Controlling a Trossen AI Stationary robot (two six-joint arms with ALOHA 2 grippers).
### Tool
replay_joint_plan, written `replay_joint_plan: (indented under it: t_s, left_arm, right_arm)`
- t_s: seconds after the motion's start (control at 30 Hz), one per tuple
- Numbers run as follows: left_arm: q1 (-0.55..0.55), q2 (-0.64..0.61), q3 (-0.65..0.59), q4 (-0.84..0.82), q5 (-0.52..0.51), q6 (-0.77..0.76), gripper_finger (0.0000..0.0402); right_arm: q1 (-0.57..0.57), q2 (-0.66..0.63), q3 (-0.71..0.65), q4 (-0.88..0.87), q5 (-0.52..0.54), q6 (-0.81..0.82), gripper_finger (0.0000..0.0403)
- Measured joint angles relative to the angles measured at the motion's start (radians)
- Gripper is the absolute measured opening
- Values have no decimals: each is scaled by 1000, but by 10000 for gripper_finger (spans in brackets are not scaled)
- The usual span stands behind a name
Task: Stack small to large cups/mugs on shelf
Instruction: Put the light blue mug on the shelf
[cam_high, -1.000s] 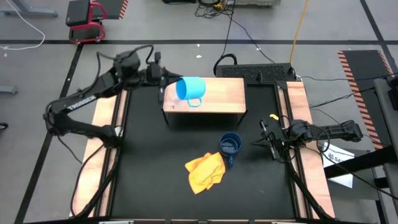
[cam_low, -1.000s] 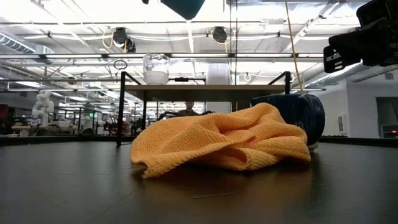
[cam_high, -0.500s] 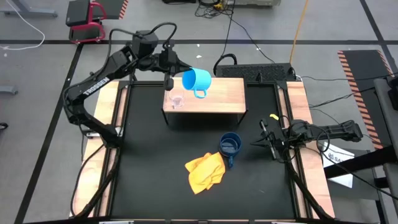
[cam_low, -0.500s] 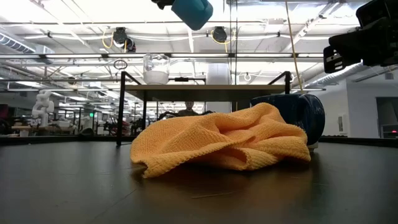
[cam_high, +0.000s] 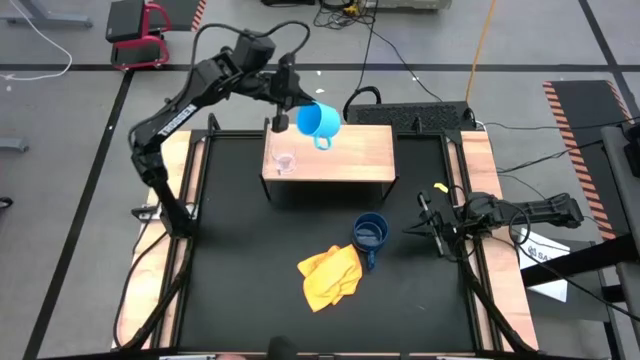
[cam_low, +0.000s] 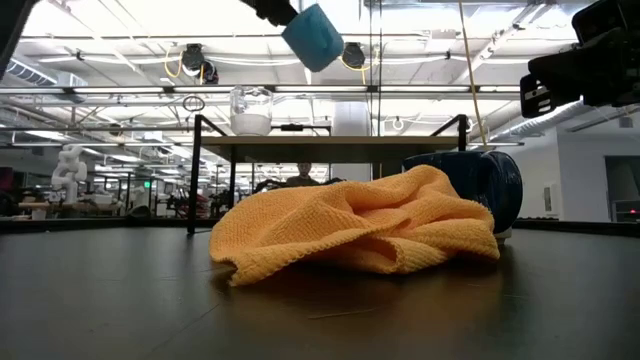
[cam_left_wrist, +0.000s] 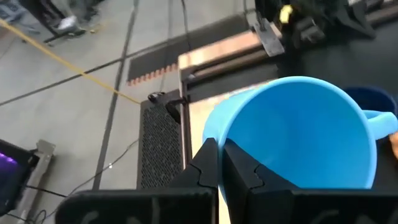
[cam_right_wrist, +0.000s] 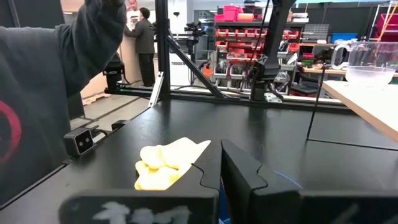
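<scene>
so over the last second the left end effector (cam_high: 292, 110), clenched on the light blue mug's (cam_high: 318, 122) rim, has carried it toward the back in the air above the shelf (cam_high: 350, 150), so only 1 cup sits there.

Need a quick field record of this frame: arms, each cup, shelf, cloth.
left gripper: shut on light blue mug, held above the shelf's back edge
right gripper: shut, idle at table's right side
glass cup: on shelf, left end
dark blue mug: on table, in front of shelf
yellow cloth: on table, touching dark blue mug
</scene>
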Motion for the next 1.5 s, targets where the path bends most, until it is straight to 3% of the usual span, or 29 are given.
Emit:
replay_joint_plan:
  t_s: [0.4, 0.67, 0.8, 1.13, 1.5]
  left_arm:
    - [7, 157, 151, -103, -48, 92, 3]
    - [6, 178, 207, -105, 14, 122, 3]
    - [3, 178, 207, -195, 61, 189, 3]
    - [-51, 215, 205, -363, -33, 280, 3]
    - [-97, 241, 205, -335, -100, 303, 3]
  right_arm:
    - [1, 0, 0, 0, 37, -11, 0]
    - [1, 0, 0, 0, 54, -14, 0]
    - [1, 0, 0, 0, 54, -13, 0]
    - [0, 0, 0, 0, 54, -7, 0]
    - [0, 0, 0, 1, 54, -21, 0]
